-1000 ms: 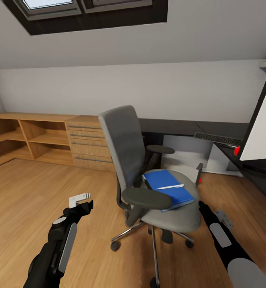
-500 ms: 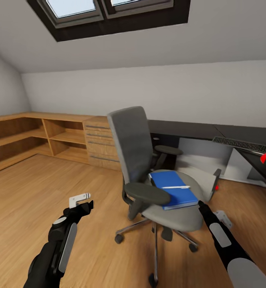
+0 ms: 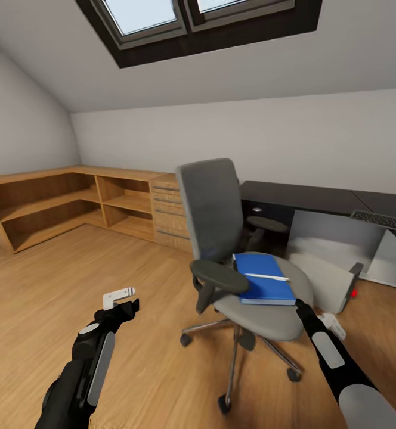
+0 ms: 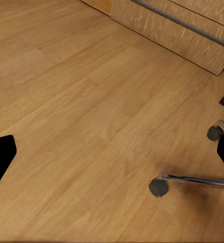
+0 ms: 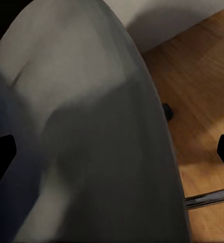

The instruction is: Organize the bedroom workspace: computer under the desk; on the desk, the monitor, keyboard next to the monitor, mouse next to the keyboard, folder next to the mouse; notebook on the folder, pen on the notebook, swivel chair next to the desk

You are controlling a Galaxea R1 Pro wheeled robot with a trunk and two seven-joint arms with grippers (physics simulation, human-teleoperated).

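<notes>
Overall, the wooden floor takes up most of the room, with a low wooden shelf unit running along the left wall into a dresser with bar handles. The black desk stands against the back wall; its right end is cut off at the picture's edge, and the keyboard on it shows only in part. Under the desk, the light-grey computer lies tilted on the floor, a small red mark on the face turned to the right.

The swivel chair stands well out from the desk, its chrome base and casters on bare floor. On its seat lies a blue book-like item, either the folder or the notebook or both stacked; which one cannot be told. The pen lies across its top.

The left gripper hangs over open floor, apart from the chair; in the left wrist view its dark fingertips sit at opposite edges, spread wide with nothing between them. The right gripper is just beside the seat's front edge, and its fingertips likewise stand wide apart, the blurred grey seat close ahead of them; whether they touch it cannot be made out.
</notes>
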